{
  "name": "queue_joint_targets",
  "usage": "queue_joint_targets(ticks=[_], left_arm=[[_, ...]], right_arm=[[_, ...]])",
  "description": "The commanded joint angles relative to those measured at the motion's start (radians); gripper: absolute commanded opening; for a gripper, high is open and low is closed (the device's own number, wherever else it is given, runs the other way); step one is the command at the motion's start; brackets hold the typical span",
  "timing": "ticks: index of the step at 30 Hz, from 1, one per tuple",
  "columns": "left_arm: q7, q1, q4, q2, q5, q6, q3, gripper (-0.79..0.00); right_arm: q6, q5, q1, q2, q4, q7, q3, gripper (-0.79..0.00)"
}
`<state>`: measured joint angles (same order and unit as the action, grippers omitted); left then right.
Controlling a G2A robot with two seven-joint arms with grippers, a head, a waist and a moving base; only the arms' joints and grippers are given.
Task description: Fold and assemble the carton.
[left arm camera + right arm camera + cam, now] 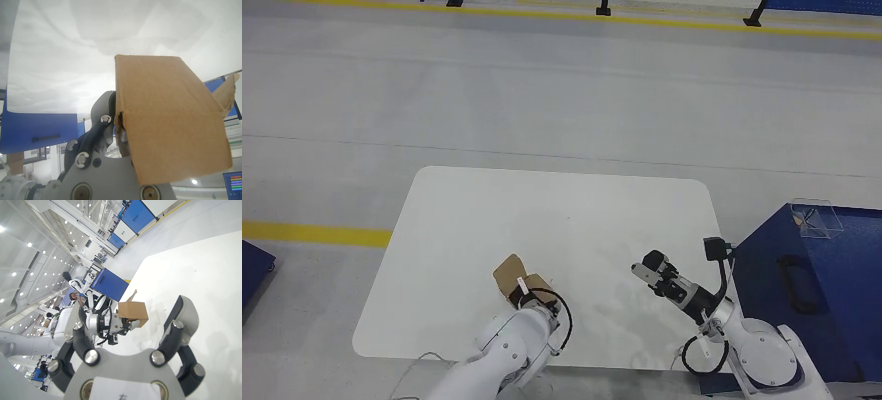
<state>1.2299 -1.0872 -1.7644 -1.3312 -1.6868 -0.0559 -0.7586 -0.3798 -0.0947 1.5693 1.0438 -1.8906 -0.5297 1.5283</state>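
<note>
Carton (pixel 509 270): brown corrugated, partly erected, one flap loose. Appears raised off counter (pixel 562 210), over robot-side edge, near its middle.
Left pincer (pixel 117 121): pinching one carton wall, one finger behind it; likely steadying the box for folding.
Right pincer (pixel 650 265): fingers spread, holding nothing, near robot-side edge, right part, facing carton; probably ready for a flap.

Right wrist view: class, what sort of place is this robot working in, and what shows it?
Probably a large robot-testing hall: rows of ceiling lights, blue cabinets, another white robot farther off, and a yellow floor line.
</note>
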Motion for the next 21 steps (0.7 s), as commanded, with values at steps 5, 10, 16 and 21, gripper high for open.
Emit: queue_joint_targets(ticks=[5, 10, 16, 21], left_arm=[[-0.012, 0.055, 0.115, -0.038, -0.010, -0.023, 0.051, -0.219], [-0.028, 0.070, 0.161, -0.060, -0.013, -0.016, 0.070, 0.000], [-0.053, 0.030, 0.037, -0.060, 0.055, -0.002, 0.049, 0.000], [-0.108, -0.065, -0.197, -0.032, 0.161, 0.098, -0.011, 0.000]], right_arm=[[-0.009, 0.006, 0.001, 0.000, 0.008, -0.003, 0.003, 0.000], [-0.018, 0.009, 0.008, -0.001, 0.013, -0.002, 0.010, 0.000], [-0.021, 0.010, 0.017, -0.001, 0.011, -0.002, 0.016, 0.000], [-0.021, 0.023, 0.021, 0.000, -0.001, -0.008, 0.009, 0.000]])
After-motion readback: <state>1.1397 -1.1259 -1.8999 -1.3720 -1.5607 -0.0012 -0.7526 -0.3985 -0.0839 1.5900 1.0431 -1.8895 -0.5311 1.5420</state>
